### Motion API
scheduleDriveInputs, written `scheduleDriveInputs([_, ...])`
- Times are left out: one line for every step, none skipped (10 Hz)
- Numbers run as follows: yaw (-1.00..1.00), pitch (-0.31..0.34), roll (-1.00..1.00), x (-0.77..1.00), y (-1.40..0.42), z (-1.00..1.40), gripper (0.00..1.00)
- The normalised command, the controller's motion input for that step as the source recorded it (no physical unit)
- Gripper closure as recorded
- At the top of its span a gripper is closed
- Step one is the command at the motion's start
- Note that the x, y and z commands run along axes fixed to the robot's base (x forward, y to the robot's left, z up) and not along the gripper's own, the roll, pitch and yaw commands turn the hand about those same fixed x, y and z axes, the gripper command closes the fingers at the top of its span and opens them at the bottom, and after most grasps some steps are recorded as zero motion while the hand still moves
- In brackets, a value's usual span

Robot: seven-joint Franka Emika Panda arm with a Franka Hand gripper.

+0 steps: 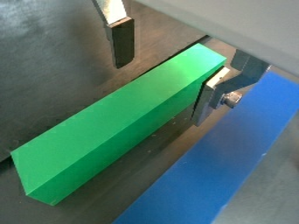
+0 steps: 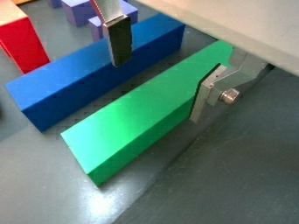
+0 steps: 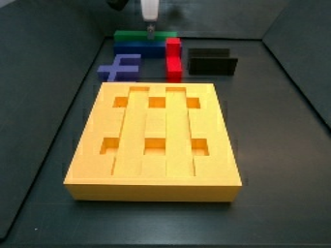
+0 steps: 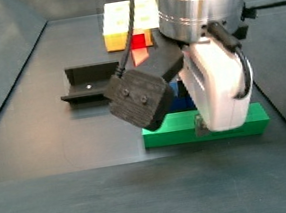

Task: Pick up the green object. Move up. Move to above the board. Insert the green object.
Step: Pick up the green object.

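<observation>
The gripper (image 1: 163,66) is down at the green bar (image 1: 122,122), with one finger (image 1: 121,39) on each long side of it. In both wrist views the fingers straddle the bar (image 2: 146,114): one silver plate with its dark pad sits just beside or against one long face (image 2: 212,87), while the opposite finger (image 2: 117,39) stands clear of the bar with a gap showing. The claw is thus still spread wider than the bar and is not clamped on it.

The green bar lies flat on the dark floor, lengthwise between the fingers. A long blue block (image 2: 100,70) lies right beside it, parallel, and a red piece (image 2: 24,44) shows past the blue one, with a purple piece (image 2: 87,10) further off.

In a side view the bar (image 3: 142,37) sits near the far edge of the floor, beneath the gripper (image 3: 150,14), with the blue block (image 3: 145,48) just in front of it, a red bar (image 3: 172,56) alongside, the purple piece (image 3: 120,68) toward the board, and the dark fixture (image 3: 212,61) on the other side of the red bar. The yellow-orange board (image 3: 155,140) lies flat in the middle of the floor, well apart from the green bar, its grooves and six square holes unfilled.

In a side view, the arm's body hides part of the bar (image 4: 177,129); the fixture (image 4: 91,81) and board (image 4: 119,19) show behind.
</observation>
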Motion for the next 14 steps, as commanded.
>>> scheduleDriveInputs([-0.08, -0.057, 0.0, 0.01, -0.02, -0.09, 0.0])
scheduleDriveInputs([-0.09, -0.067, -0.02, 0.0, 0.0, -0.17, 0.0])
scheduleDriveInputs([-0.15, -0.054, -0.04, -0.07, 0.04, -0.17, 0.0])
scheduleDriveInputs([-0.2, -0.069, -0.04, -0.14, 0.09, -0.21, 0.0])
scheduleDriveInputs([-0.19, -0.056, -0.06, -0.12, 0.12, -0.17, 0.0])
scheduleDriveInputs([-0.14, -0.039, -0.07, -0.02, 0.13, -0.14, 0.0])
scheduleDriveInputs([-0.1, -0.03, -0.07, 0.0, 0.14, -0.14, 0.0])
scheduleDriveInputs([-0.03, -0.046, -0.08, 0.0, 0.16, -0.17, 0.0])
scheduleDriveInputs([0.0, -0.067, -0.09, 0.0, 0.15, -0.21, 0.0])
scheduleDriveInputs([0.0, -0.031, -0.06, 0.0, 0.03, -0.11, 0.0])
scheduleDriveInputs([-0.01, 0.0, 0.0, 0.01, -0.03, 0.0, 0.0])
scheduleDriveInputs([-0.02, 0.0, 0.01, 0.0, -0.01, 0.04, 0.0])
scheduleDriveInputs([0.0, 0.0, 0.03, 0.0, -0.01, 0.04, 0.0])
scheduleDriveInputs([0.0, 0.0, 0.01, -0.02, 0.0, 0.0, 0.0])
